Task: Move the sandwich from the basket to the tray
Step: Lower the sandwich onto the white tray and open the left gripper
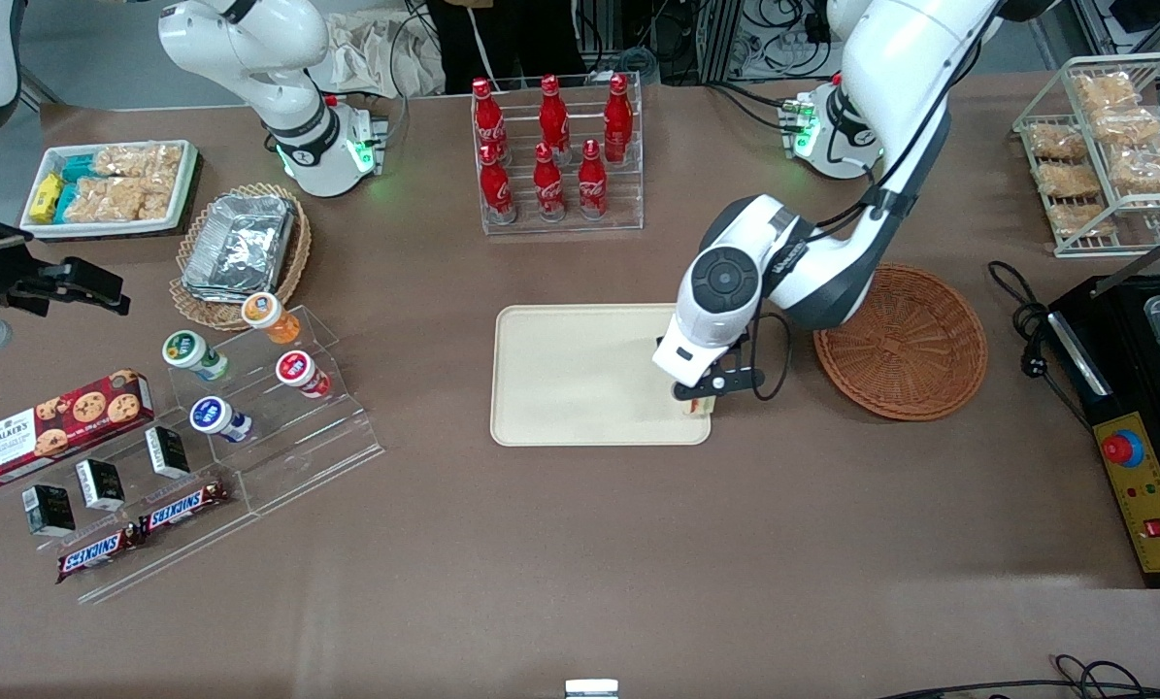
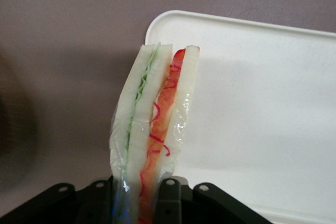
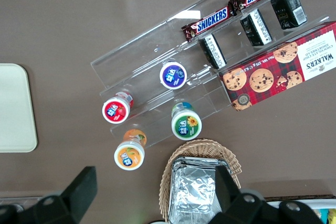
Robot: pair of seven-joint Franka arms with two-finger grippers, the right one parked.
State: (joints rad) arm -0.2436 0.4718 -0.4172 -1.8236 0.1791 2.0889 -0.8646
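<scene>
Your gripper (image 1: pixel 704 396) hangs over the corner of the tray (image 1: pixel 580 374) that lies nearest the front camera and toward the basket (image 1: pixel 905 340), its fingers (image 2: pixel 169 195) pinching the sandwich (image 2: pixel 155 124). In the wrist view you see the wedge edge-on, wrapped in clear film: pale bread layers with green filling in one seam and red-orange filling in the other. It stands over the tray's rounded corner, partly above the cream surface and partly above the brown table (image 1: pixel 580 563). The reddish-brown basket lies just beside the tray, toward the working arm's end.
</scene>
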